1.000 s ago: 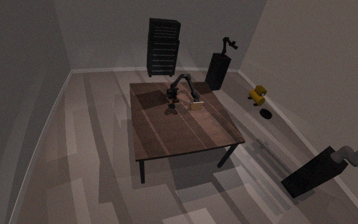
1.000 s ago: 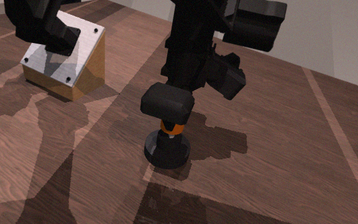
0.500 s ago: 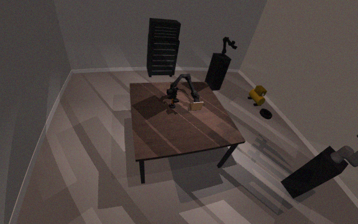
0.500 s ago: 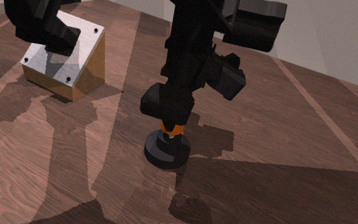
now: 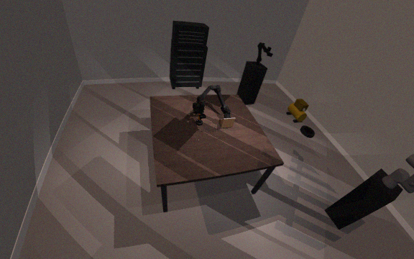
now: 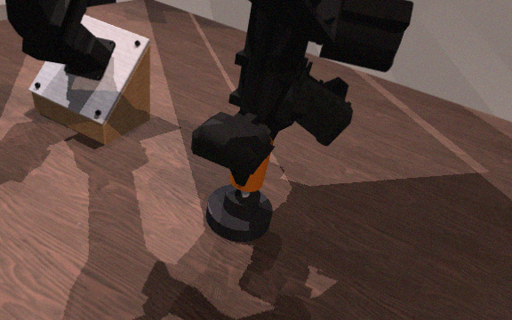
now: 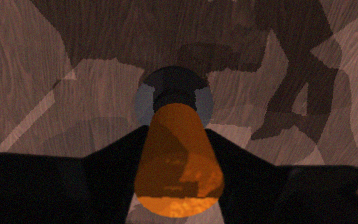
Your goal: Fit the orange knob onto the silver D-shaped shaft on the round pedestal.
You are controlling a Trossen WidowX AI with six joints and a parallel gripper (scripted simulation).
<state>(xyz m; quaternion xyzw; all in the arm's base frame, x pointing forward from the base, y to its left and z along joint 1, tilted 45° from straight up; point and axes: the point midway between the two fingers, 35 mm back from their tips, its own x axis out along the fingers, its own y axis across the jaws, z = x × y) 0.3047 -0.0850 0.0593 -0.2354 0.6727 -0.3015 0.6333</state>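
The orange knob (image 6: 260,176) (image 7: 179,155) is held between the fingers of my gripper (image 6: 248,171) (image 7: 176,132), which is shut on it. In the exterior view the knob is slightly tilted and sits just over the round dark pedestal (image 6: 240,224) (image 7: 204,106). A small bit of the silver shaft (image 6: 244,194) shows between the knob's lower edge and the pedestal. The knob is not down on the pedestal. In the wrist view the knob covers the shaft. The knob's hole and the shaft's flat side are hidden.
A wooden block with a sloped metal plate (image 6: 137,53) and screws stands on the table (image 5: 207,158), beside the pedestal, under the arm's base end (image 6: 56,36). In the top view a dark cabinet (image 5: 189,54) stands behind the table.
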